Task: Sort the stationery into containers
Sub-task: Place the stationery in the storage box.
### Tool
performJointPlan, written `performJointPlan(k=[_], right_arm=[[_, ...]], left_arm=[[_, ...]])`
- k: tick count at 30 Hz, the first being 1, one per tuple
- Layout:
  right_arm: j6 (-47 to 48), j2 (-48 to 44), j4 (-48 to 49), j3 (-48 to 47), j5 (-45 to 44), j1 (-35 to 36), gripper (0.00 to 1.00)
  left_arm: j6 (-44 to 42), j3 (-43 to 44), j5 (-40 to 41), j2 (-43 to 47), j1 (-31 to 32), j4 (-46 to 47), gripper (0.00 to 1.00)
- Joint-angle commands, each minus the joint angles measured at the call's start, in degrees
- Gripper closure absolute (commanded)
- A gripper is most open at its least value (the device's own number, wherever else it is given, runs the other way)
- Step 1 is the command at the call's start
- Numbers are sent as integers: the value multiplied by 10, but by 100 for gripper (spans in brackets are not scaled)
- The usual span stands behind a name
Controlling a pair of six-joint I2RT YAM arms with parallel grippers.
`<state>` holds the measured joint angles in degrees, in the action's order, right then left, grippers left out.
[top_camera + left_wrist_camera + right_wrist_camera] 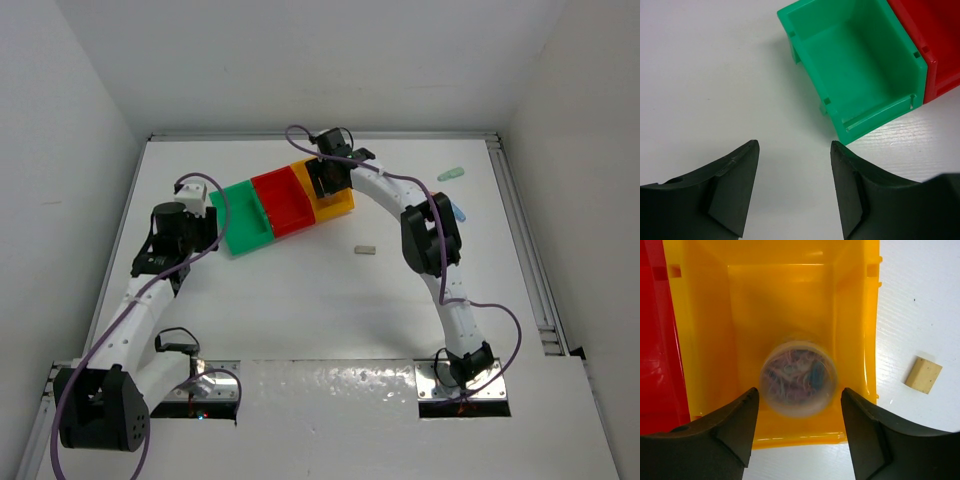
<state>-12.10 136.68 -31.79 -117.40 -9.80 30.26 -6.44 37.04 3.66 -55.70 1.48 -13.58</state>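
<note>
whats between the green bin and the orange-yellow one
The red bin sits between the green bin and the orange-yellow bin, side by side with both; the top external view shows it.

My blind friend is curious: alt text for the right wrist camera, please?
A blurred round clear tub of small coloured pieces shows over an orange-yellow plastic bin, between the fingers of the open black pincer and touching neither. A red plastic bin adjoins on the left; a small tan block lies on the white table at right.

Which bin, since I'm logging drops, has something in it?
The orange-yellow bin, at the row's right end: a blurred round clear tub shows inside it. The green bin and red bin look empty.
</note>
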Motion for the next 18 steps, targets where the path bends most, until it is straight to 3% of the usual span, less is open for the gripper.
performJointPlan(k=[1,11,16,18], right_arm=[[1,-7,25,-2,9,4,34],[-12,-52,11,-9,27,4,32],[13,-167,-41,-16,64,-5,30],[24,-206,-92,-4,125,-24,30]], left_arm=[[-9,5,17,9,-8,19,43],[-10,8,14,7,-9,21,43],[-17,19,15,5,-10,17,43],[-17,23,17,6,-9,19,43]])
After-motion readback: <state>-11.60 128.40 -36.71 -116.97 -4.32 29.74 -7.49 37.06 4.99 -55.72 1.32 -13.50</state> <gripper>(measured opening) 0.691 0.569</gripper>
